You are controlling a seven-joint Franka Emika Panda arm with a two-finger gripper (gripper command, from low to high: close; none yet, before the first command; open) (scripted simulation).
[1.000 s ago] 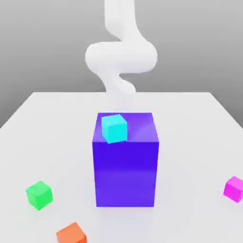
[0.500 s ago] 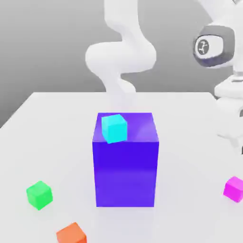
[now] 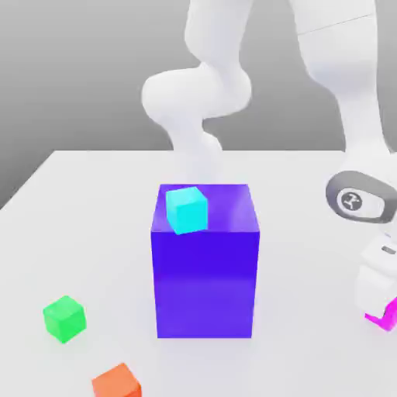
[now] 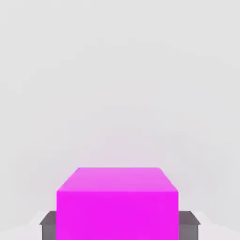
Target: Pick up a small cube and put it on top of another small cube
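My hand (image 3: pixel 381 291) sits low over the table (image 3: pixel 93 233) at the exterior view's near right, hiding most of the magenta cube (image 3: pixel 385 318), of which just a sliver peeks out below. In the hand view the magenta cube (image 4: pixel 117 204) lies squarely between my two grey fingertips (image 4: pixel 48 224), one at each side; whether they press it or stand just clear, I cannot tell. The green cube (image 3: pixel 63 318) rests well apart at the near left, beyond the big blue block (image 3: pixel 205 271) carrying a cyan cube (image 3: pixel 186 209). An orange cube (image 3: pixel 116 382) is cut off at the near edge.
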